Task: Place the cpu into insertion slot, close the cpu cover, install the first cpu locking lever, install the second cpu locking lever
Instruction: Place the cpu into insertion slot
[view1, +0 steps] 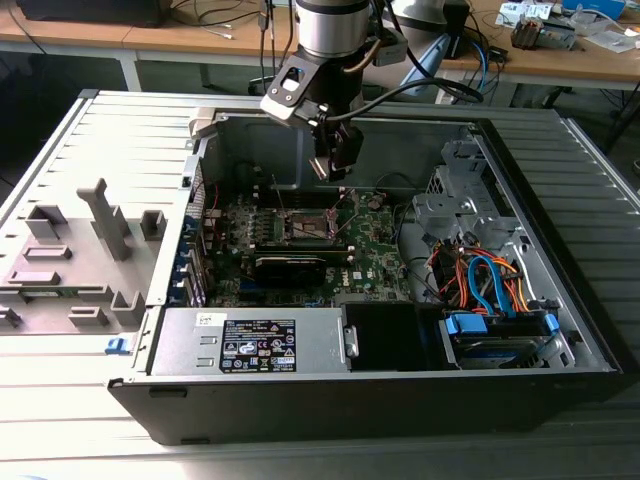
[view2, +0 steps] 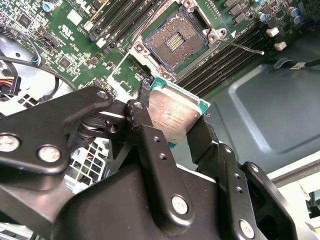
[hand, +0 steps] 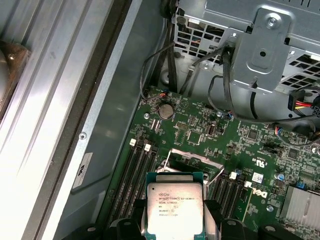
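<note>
The small square cpu, silver-faced with a green rim, sits tilted, clamped in the gripper. Just beyond the gripper lies the square insertion slot, brownish-gold contacts bare, its thin silver cpu cover raised.

Black pincer, silver screws; silver arm, black cables.

Exterior view: small square gold-contact insertion slot mid green motherboard, inside open black metal case. Silver power-supply box at 6 o'clock, orange-blue cable bundle at 4. Black gripper above slot at 12, thin square cpu clamped between its fingers.
</note>
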